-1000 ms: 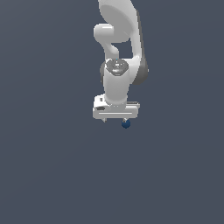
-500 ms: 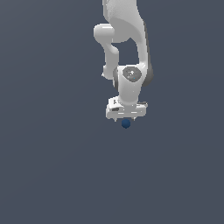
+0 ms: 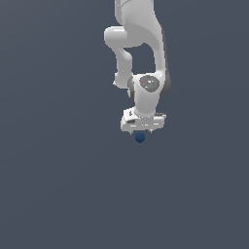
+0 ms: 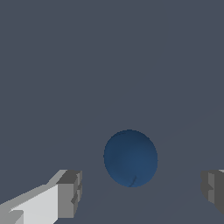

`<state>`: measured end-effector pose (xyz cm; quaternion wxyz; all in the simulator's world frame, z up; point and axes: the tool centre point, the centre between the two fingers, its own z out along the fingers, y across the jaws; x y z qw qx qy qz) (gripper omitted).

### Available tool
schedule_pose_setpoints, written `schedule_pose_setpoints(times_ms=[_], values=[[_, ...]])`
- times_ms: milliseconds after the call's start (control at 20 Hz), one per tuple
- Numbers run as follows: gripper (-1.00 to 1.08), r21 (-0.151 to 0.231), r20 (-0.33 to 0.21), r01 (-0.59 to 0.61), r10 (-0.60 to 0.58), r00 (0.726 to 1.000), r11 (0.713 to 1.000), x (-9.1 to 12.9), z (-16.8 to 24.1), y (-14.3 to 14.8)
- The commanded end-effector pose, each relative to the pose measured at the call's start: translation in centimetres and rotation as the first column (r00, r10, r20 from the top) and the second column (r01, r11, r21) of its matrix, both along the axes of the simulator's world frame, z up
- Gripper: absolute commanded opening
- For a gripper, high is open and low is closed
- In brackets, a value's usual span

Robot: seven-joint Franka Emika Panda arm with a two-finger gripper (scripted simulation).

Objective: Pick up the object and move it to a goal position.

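The small dark blue ball [image 3: 140, 137] lies on the flat grey floor, just under the white hand of my arm. My gripper [image 3: 142, 131] hangs straight above it, pointing down. In the wrist view the ball [image 4: 130, 158] sits between the two grey fingertips [image 4: 70, 192], closer to that one than to the other, with a clear gap on each side. The gripper [image 4: 142, 192] is open and holds nothing. In the exterior view the fingertips are barely visible against the hand.
The grey floor [image 3: 58, 194] stretches all around with nothing else on it. The white arm [image 3: 138, 44] reaches down from the top of the exterior view. No goal marker shows.
The hand has shifted towards the exterior view's right and now stands over the ball, and the wrist has turned a little. The ball has not moved.
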<state>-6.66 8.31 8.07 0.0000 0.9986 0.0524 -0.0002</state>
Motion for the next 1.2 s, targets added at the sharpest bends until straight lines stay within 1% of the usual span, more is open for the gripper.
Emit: schedule_pose_setpoints(times_ms=[0,400,700,750,1150], values=[[1.0,0.0,0.0,0.0,0.0,1.0,1.0,0.0,-0.4,0.0],[1.0,0.0,0.0,0.0,0.0,1.0,1.0,-0.2,-4.0,0.0],[1.0,0.0,0.0,-0.001,0.001,1.0,1.0,-0.1,-5.0,0.1],[-1.0,0.0,0.0,-0.001,0.001,1.0,1.0,-0.1,-5.0,0.1],[-1.0,0.0,0.0,-0.001,0.001,1.0,1.0,-0.1,-5.0,0.1]])
